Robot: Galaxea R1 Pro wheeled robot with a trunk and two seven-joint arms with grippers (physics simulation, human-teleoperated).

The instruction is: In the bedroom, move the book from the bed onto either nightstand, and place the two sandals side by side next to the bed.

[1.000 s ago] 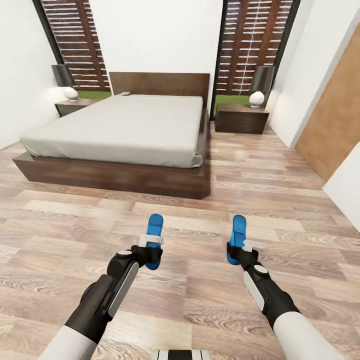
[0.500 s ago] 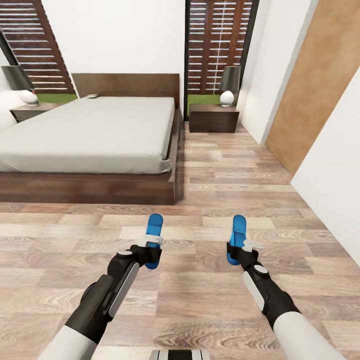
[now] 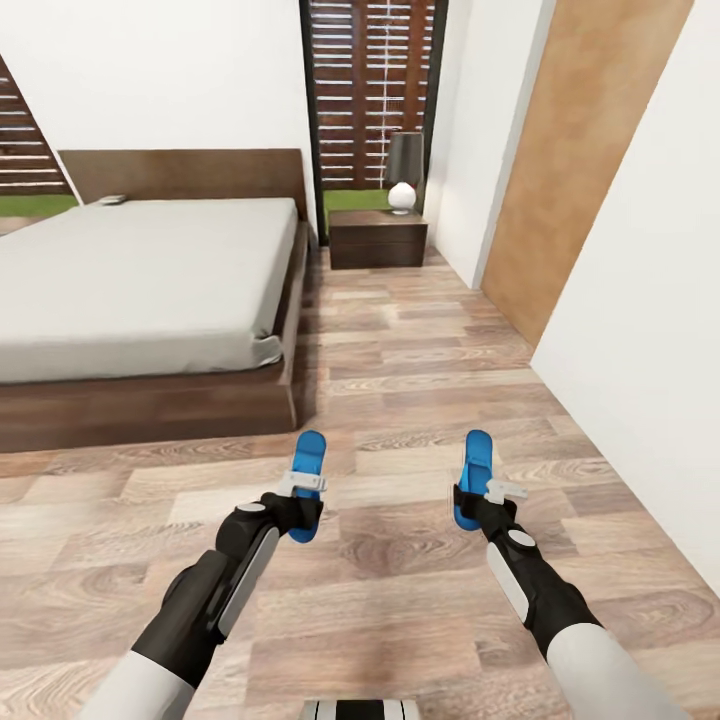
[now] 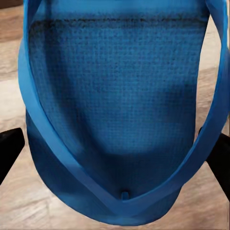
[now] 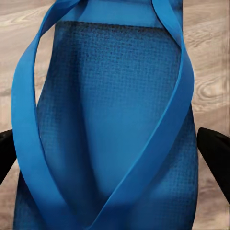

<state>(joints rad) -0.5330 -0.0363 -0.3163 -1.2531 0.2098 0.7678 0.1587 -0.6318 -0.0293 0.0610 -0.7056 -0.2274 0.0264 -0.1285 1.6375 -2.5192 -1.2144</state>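
Since a second ago the whole head view has swung rightward: the bed now sits at the left of the frame and the wood-panelled wall fills more of the upper right, while arms and sandals keep their places in the picture. Clamped in the left gripper is the left sandal, held above the plank floor in the lower centre; the right gripper is closed on the right sandal, level with it and well apart. Each wrist view shows a blue sole between dark fingers. A small flat object, too small to identify, lies near the headboard. One nightstand with a lamp stands at upper centre, beside the bed.
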